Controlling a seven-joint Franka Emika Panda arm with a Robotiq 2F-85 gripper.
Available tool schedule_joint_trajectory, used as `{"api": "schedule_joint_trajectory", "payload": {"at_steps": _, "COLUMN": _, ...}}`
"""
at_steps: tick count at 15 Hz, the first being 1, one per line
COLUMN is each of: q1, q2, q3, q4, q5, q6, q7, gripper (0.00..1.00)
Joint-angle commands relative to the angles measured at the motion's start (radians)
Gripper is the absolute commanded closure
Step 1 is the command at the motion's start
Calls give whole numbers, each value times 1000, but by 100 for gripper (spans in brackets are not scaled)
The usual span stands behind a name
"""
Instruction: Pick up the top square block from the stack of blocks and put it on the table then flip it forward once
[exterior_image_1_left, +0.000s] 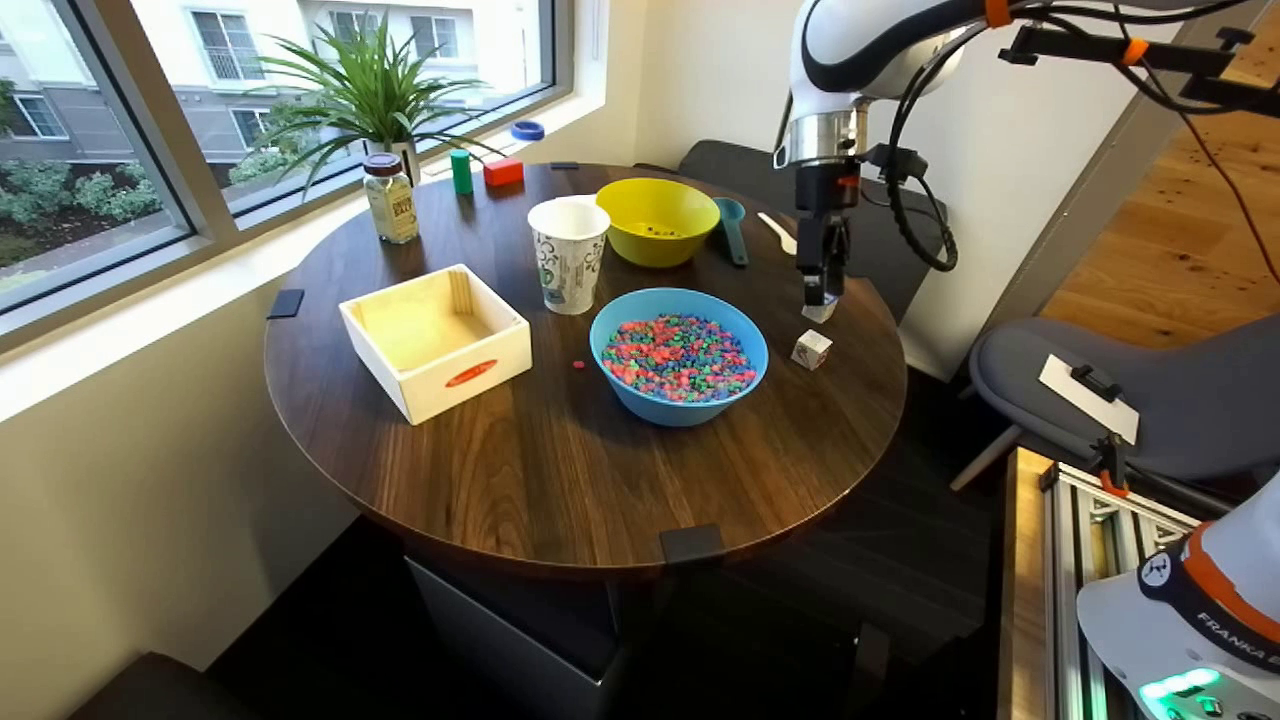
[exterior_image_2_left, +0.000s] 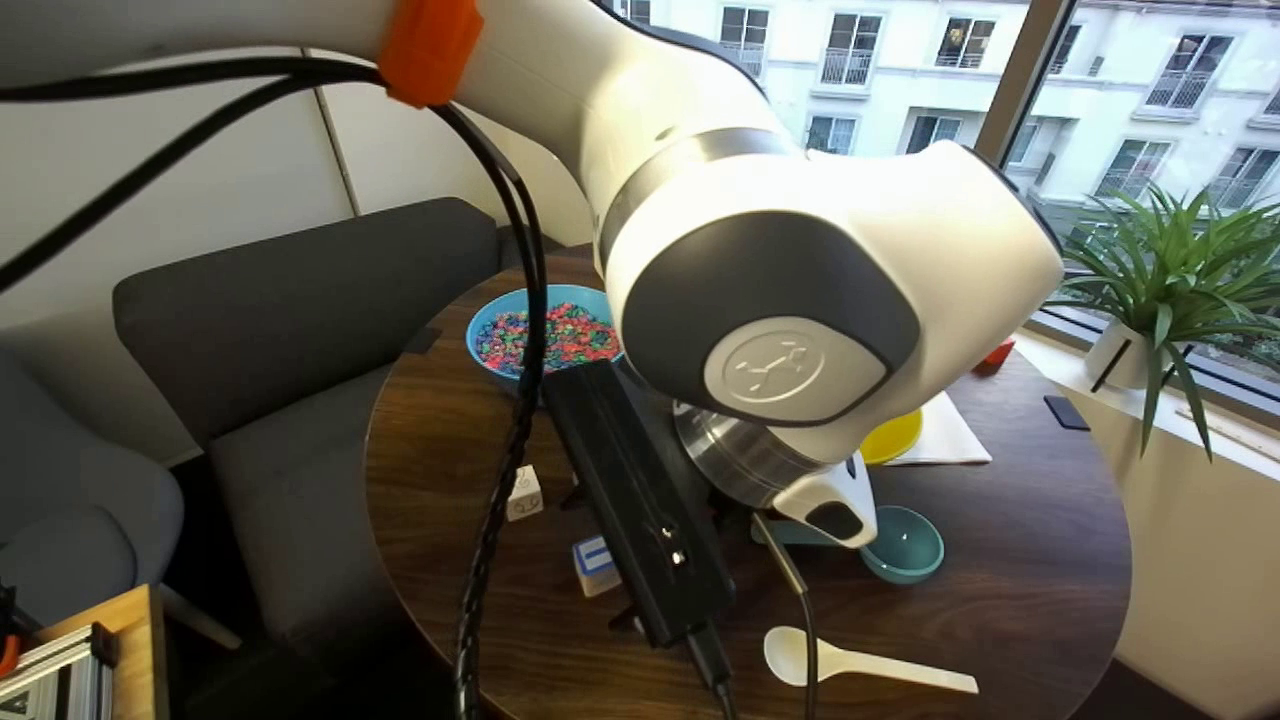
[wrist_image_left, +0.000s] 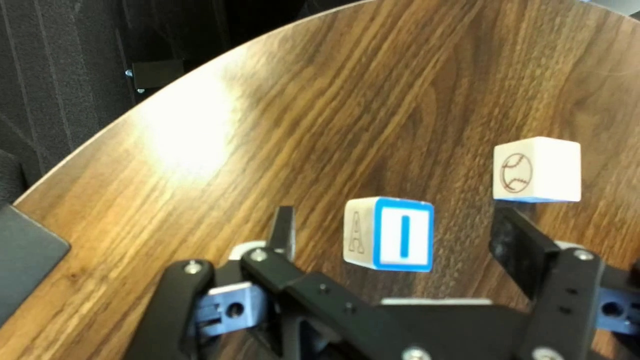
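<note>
In the wrist view, the jaws are spread wide and nothing is held; the blue-edged block (wrist_image_left: 389, 234) is framed between them, with a gap shown on either side. The ball block (wrist_image_left: 537, 169) is seen just beyond one jaw; it is not touched. Both blocks are set apart on the worktop (wrist_image_left: 360, 125). As no stack is seen, the top block cannot be singled out; only the flip is judged to remain. The ball block could be knocked if the jaws are lowered without being shifted. The blue-edged block could be skidded if it is met by one jaw first, or be half turned if it is pinched off-centre.

In an exterior view, the jaws are mostly hidden by the housing (exterior_image_2_left: 640, 500); the cable (exterior_image_2_left: 536, 330) could be snagged if a wide turn is made. A bench (exterior_image_2_left: 310, 300) is seen beside the worktop.

In an exterior view, the worktop is shown round and dark. The blue bowl (exterior_image_1_left: 660, 415) is placed near the ball block, the cup (exterior_image_1_left: 569, 260) and box (exterior_image_1_left: 430, 395) farther off. By the window (exterior_image_1_left: 220, 90), a plant (exterior_image_1_left: 375, 90) is stood.
</note>
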Motion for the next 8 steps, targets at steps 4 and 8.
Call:
{"api": "schedule_joint_trajectory", "payload": {"at_steps": 4, "q1": -23, "q2": 75, "q3": 25, "q4": 104, "q5": 5, "q6": -126, "q7": 3, "gripper": 17}}
{"api": "schedule_joint_trajectory", "payload": {"at_steps": 8, "q1": -27, "q2": 98, "q3": 27, "q4": 125, "q5": -9, "q6": -154, "q7": 2, "gripper": 28}}
